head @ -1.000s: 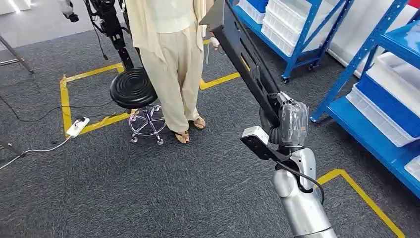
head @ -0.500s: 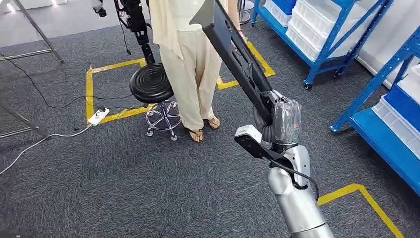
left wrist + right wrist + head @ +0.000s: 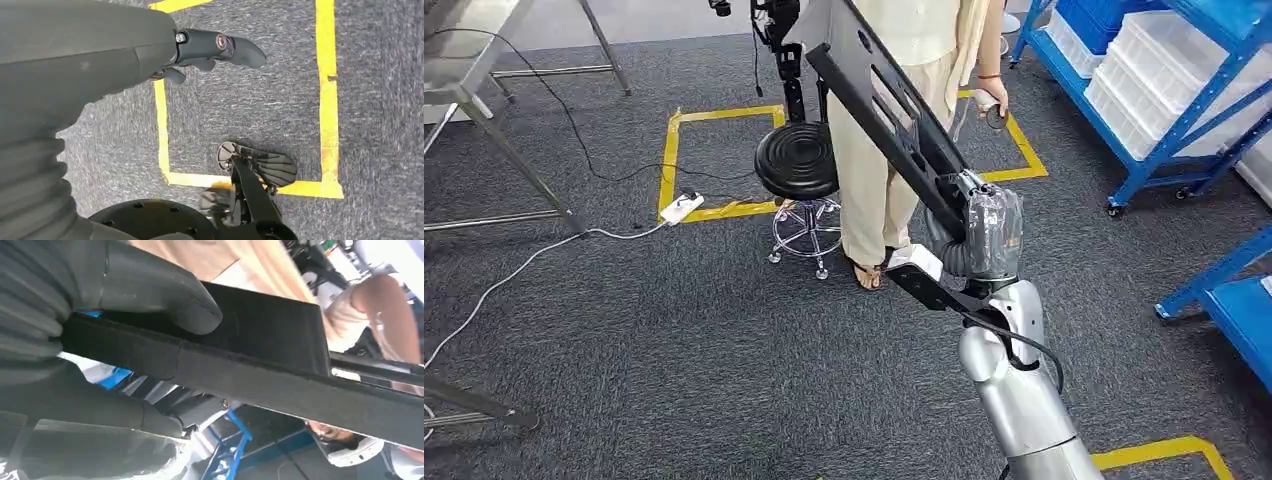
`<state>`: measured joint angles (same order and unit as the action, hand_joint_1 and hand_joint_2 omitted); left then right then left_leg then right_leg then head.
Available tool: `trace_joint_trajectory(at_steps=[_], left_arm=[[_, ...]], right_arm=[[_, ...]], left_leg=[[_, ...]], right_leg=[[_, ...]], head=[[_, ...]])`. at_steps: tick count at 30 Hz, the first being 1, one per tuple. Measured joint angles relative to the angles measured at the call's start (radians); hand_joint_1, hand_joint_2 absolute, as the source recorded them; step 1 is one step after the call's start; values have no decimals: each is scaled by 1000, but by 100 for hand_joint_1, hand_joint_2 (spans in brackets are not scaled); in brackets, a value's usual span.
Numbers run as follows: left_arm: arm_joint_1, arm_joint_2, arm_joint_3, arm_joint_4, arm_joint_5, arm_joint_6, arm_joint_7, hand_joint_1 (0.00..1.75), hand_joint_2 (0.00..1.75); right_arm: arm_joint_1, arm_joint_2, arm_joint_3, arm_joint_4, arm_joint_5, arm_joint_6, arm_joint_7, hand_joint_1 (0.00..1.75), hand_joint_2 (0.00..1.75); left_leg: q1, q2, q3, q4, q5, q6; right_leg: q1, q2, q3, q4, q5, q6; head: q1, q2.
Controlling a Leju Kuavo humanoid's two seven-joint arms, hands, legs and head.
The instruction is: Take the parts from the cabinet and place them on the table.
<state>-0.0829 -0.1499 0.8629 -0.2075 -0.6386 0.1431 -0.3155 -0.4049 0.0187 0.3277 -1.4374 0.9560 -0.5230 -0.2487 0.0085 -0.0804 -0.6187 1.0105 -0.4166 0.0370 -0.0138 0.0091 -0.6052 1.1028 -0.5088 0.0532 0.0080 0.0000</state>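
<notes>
The part is a long, flat, black metal panel with raised edges and several slots and small holes cut through its face. It is held in the air, tilted steeply, its lower end gripped by the right hand and its upper end reaching up and away toward the left. In the right wrist view the part runs as a dark bar across the frame, with the thumb pressed flat on its face.
</notes>
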Motion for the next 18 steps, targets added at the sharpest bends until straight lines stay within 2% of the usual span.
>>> trace_joint_trajectory(at_steps=[1, 2, 3, 5, 6, 7, 8, 9, 10, 11, 12, 13, 14, 15, 16, 17, 18], left_arm=[[0, 0, 0, 0, -1, -1, -1, 0, 175], [0, 0, 0, 0, -2, -2, -2, 0, 175], [0, 0, 0, 0, -3, -2, -2, 0, 175], [5, 0, 0, 0, -4, -3, -3, 0, 175], [7, 2, 0, 0, -5, -3, -3, 0, 175], [8, 2, 0, 0, -9, -4, -5, 0, 175], [8, 2, 0, 0, -12, -6, -5, 0, 175], [6, 2, 0, 0, -14, -8, -6, 0, 175], [5, 2, 0, 0, -15, -9, -7, 0, 175], [5, 2, 0, 0, -18, -10, -8, 0, 175], [6, 2, 0, 0, -18, -11, -8, 0, 175], [7, 2, 0, 0, -19, -11, -8, 0, 175], [7, 2, 0, 0, -22, -11, -7, 0, 175], [6, 2, 0, 0, -23, -11, -7, 0, 175], [6, 2, 0, 0, -24, -11, -7, 0, 175], [2, 3, -1, 0, -25, -11, -7, 0, 175], [0, 4, -1, 0, -27, -11, -5, 0, 175]], right_arm=[[-1, 0, 1, 0, 4, 0, 3, 175, 175], [-1, 0, 2, 0, 6, 0, 7, 175, 175], [-2, 0, 3, 0, 8, 0, 8, 175, 175], [-1, 0, 5, -1, 11, 0, 14, 175, 175], [-2, 1, 6, -3, 12, 0, 14, 175, 175], [-3, 2, 6, -7, 12, 0, 15, 175, 175], [-2, 2, 6, -10, 12, -1, 16, 175, 175], [-1, 1, 6, -13, 14, -2, 16, 175, 175], [1, 0, 6, -14, 14, -3, 20, 175, 175], [5, -1, 5, -15, 15, -5, 21, 175, 175], [10, -3, 5, -17, 17, -5, 25, 175, 175], [14, -4, 5, -19, 17, -5, 25, 175, 175], [17, -5, 5, -21, 18, -6, 26, 175, 175], [19, -5, 5, -24, 19, -6, 29, 175, 175], [19, -5, 5, -28, 20, -6, 29, 175, 175], [20, -6, 4, -33, 20, -8, 29, 175, 175], [21, -10, 2, -35, 21, -11, 29, 175, 175]], left_leg=[[0, -10, -1, 1, 0, -3], [-7, -18, -4, 3, -1, -10], [-6, -21, -8, 2, 2, -14], [0, -30, -10, -4, 7, -26], [0, -35, -14, -2, 6, -32], [0, 4, -19, 16, -9, -35], [-2, 39, -38, 60, -40, -38], [2, 56, -73, 135, -82, -43], [5, 64, -112, 215, -119, -46], [6, 67, -146, 283, -142, -50], [7, 68, -160, 312, -143, -51], [7, 71, -150, 290, -124, -50], [7, 77, -117, 228, -88, -48], [6, 87, -70, 142, -50, -43], [1, 124, -18, 55, -20, -33], [-10, 167, 6, 9, -23, -27], [-11, 149, 4, 9, -19, -20]], right_leg=[[-7, 30, 33, -81, 26, 3], [-1, 34, 37, -86, 29, -7], [0, 24, 37, -87, 33, -17], [7, 15, 36, -86, 35, -31], [-3, 7, 39, -93, 41, -41], [-6, 1, 41, -98, 45, -47], [-5, -6, 42, -98, 44, -58], [-1, -14, 42, -98, 43, -65], [2, -24, 42, -98, 42, -66], [4, -34, 42, -98, 41, -68], [6, -45, 43, -98, 40, -69], [7, -54, 43, -98, 39, -70], [9, -63, 44, -98, 39, -70], [10, -70, 45, -98, 38, -70], [12, -76, 47, -98, 35, -68], [23, -83, 47, -95, 32, -64], [25, -92, 47, -96, 30, -60]], head=[[0, 0], [0, 0], [-2, 0], [-3, 0], [-4, 0], [-4, 0], [-13, 0], [-13, 0], [-13, 0], [-13, 0], [-13, 0], [-13, 0], [-13, 0], [-13, 0], [-14, 0], [-14, 0], [-10, 0]])
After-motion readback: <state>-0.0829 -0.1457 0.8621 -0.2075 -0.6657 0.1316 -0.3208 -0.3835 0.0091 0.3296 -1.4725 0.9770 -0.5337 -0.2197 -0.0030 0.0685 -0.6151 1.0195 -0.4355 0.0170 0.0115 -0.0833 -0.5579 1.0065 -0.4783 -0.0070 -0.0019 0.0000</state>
